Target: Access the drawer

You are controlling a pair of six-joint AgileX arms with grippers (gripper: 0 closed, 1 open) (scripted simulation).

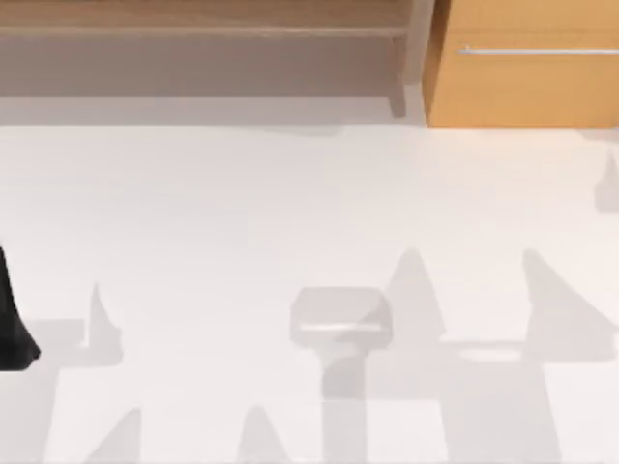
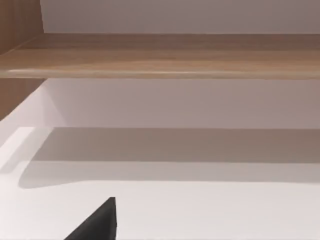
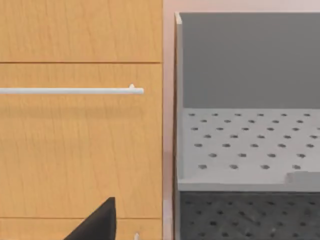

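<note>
White tabletop [image 1: 290, 242] stretches to the far right, where the orange-tan drawer [image 1: 527, 87] sits closed, its thin silver bar handle [image 1: 537, 51] horizontal (whether either gripper is clenched, I cannot tell).

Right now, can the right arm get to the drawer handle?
Probably yes. In the right wrist view the drawer faces the camera, its handle unobstructed, and the right gripper's finger sits just below it.

White table [image 1: 290, 213], pretty plain. At the back a long brown wooden shelf [image 1: 193, 19] stands on it, with the orange-tan drawer [image 1: 522, 87] unit on the right.
</note>
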